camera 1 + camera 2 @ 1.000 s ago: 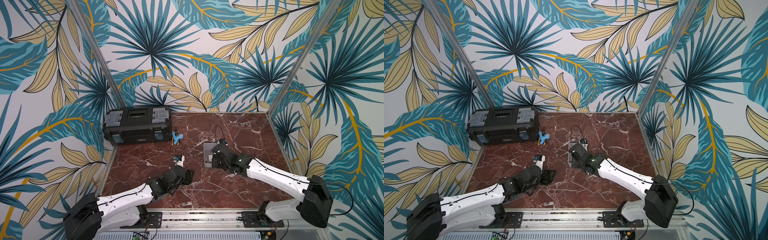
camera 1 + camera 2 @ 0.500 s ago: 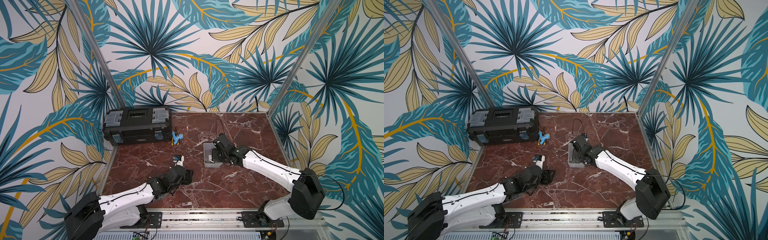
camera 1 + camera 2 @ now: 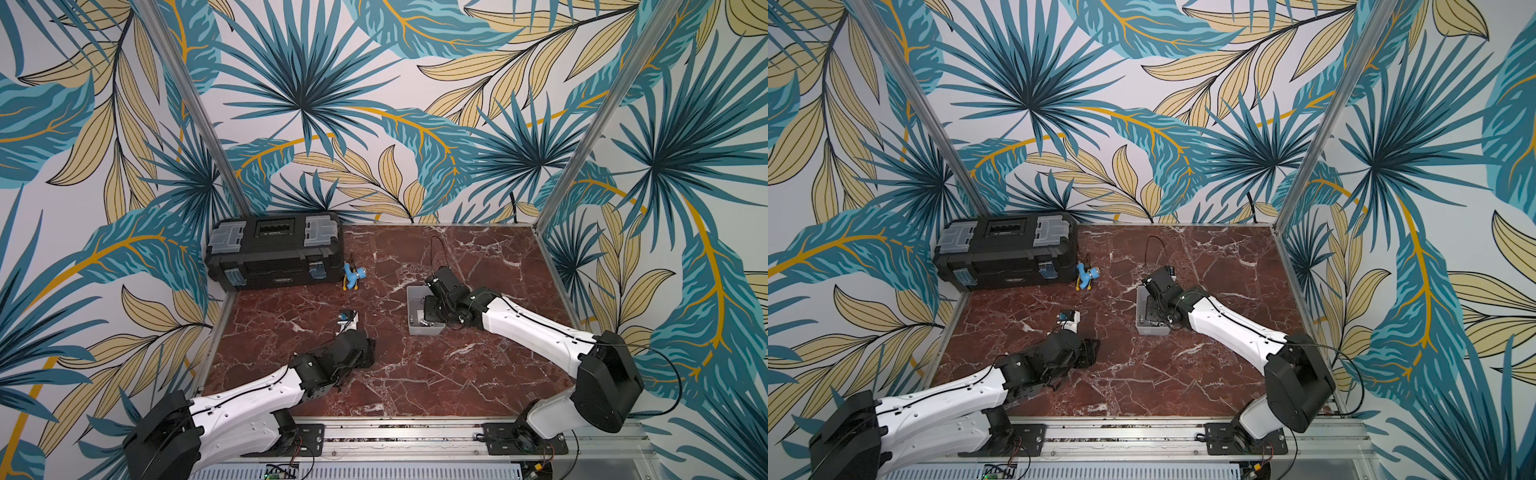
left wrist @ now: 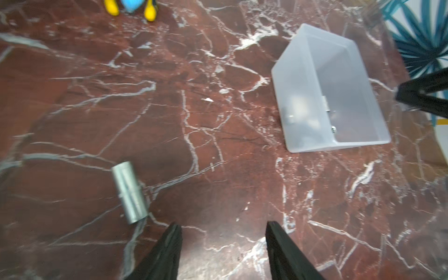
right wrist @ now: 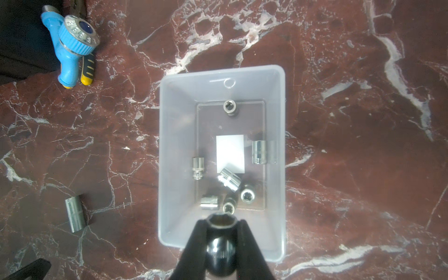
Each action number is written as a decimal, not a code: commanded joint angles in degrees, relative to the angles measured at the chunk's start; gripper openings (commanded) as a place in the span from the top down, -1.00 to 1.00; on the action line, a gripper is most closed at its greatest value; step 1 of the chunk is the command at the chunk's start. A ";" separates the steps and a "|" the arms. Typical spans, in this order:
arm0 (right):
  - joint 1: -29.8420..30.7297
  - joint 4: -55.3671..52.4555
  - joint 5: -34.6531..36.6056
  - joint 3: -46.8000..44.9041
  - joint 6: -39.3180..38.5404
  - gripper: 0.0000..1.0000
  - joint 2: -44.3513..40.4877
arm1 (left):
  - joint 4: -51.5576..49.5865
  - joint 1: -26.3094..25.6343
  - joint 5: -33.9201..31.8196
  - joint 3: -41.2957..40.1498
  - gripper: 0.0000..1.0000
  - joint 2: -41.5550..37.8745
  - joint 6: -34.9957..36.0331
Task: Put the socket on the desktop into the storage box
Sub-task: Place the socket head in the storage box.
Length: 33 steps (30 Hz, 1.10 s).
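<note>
Drop-off step: the right fingers (image 5: pixel 194 247) pinch a shiny steel socket (image 5: pixel 219 251) above one end of the translucent pale-grey plastic storage box (image 5: pixel 161 145), which holds several sockets. The next move calls for letting go with the socket inside the box walls. The left fingers (image 4: pixel 167 252) are spread and empty. A long silver cylindrical socket (image 4: pixel 129 191) lies just beside them, not between them, on the red-brown marble surface (image 5: pixel 339 169), apart from the box.

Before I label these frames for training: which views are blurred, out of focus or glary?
Left wrist view: blurred throughout, the silver cylindrical socket on the red-brown marble desktop smeared. Right wrist view: sharp on the translucent pale-grey storage box, glints on its chrome sockets; the held socket in the right gripper is dark and soft. Both top views: sharp, evenly lit.
</note>
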 commanded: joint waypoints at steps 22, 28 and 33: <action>-0.89 -1.52 -0.70 2.10 -2.49 1.00 3.06 | -5.52 5.89 -1.63 3.58 -0.27 2.69 0.32; -0.95 -1.95 0.48 1.58 -2.91 1.00 3.26 | -4.65 7.05 0.26 3.42 -0.27 4.01 0.15; -0.89 -1.96 0.87 1.33 -3.08 1.00 3.44 | -3.28 7.13 1.33 2.17 -0.27 3.28 0.11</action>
